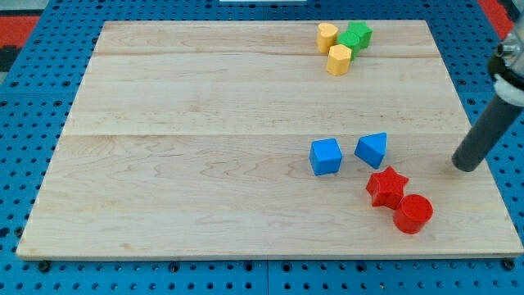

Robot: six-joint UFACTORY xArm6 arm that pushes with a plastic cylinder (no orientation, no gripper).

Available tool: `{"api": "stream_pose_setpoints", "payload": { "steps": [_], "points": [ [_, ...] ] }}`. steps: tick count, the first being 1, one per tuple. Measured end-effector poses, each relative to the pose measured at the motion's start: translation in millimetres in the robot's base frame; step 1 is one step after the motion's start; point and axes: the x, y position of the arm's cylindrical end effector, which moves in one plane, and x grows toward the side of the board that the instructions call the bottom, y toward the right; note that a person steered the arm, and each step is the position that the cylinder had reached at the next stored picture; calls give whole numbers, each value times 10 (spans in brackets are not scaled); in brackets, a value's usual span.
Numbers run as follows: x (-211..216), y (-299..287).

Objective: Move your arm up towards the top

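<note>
One tip (466, 168), right of blue triangle (372, 149).

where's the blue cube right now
The blue cube sits right of the board's centre in the camera view, just left of the blue triangular block, up-left of the red star.

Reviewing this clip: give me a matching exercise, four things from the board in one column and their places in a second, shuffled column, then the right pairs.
Column one:
1. green block
2. blue cube
3. red cylinder
4. my tip

Column two:
A. lowest block, toward the view's bottom right
B. near the board's right edge, to the right of the blue blocks, touching none
C. at the view's top, beside two yellow blocks
D. just left of the blue triangular block

Pairs: 1-C, 2-D, 3-A, 4-B
</note>
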Motion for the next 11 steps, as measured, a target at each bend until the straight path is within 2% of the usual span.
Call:
{"api": "stream_pose_setpoints", "payload": {
  "steps": [2,4,5,6,7,8,10,11],
  "points": [
    [-74,-1330],
    [-504,-2242],
    [-461,-1961],
    [-942,-1899],
    [-1222,-828],
    [-673,-583],
    [-438,-1938],
    [-580,-1988]
  ]
}}
